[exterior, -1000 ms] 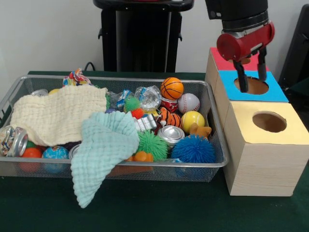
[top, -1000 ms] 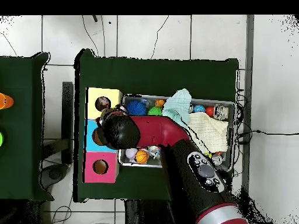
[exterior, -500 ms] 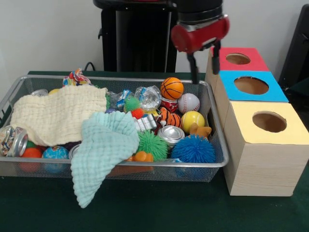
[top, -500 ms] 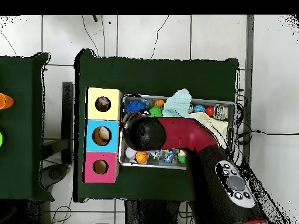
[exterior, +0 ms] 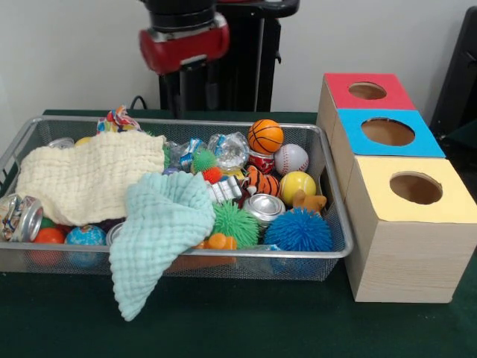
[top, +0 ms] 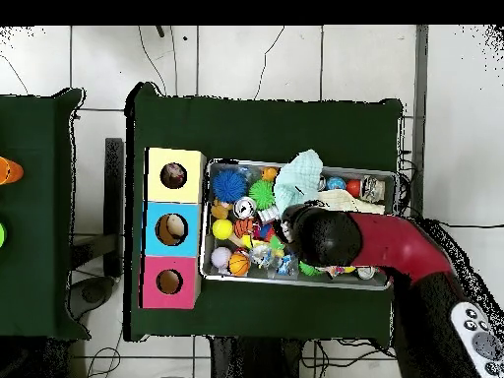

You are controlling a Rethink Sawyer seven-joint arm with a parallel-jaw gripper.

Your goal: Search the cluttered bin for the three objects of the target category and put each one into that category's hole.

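Note:
My gripper (exterior: 195,97) hangs above the middle of the wire bin (exterior: 332,216), open with nothing between the fingers. In the overhead view the gripper's head (top: 325,236) covers the bin's middle beside the cream cloth (top: 356,203). In the bin lie a basketball (exterior: 265,136), a baseball (exterior: 291,158), a yellow ball (exterior: 297,186), a blue spiky ball (exterior: 298,231), a green spiky ball (exterior: 235,222) and a can (exterior: 264,207). A cream cloth (exterior: 89,175) and a mint cloth (exterior: 164,224) hide much of the left half.
Three boxes stand right of the bin, each with a hole on top: red (exterior: 367,90), blue (exterior: 387,131), yellow (exterior: 416,188). Something pale shows inside the blue hole (top: 170,228). A crushed can (exterior: 22,216) lies at the bin's left end. The mint cloth hangs over the front rim.
The arm has swung left from above the blue box's hole, across the bin's right end, to above the bin's middle. Its fingers hold nothing throughout.

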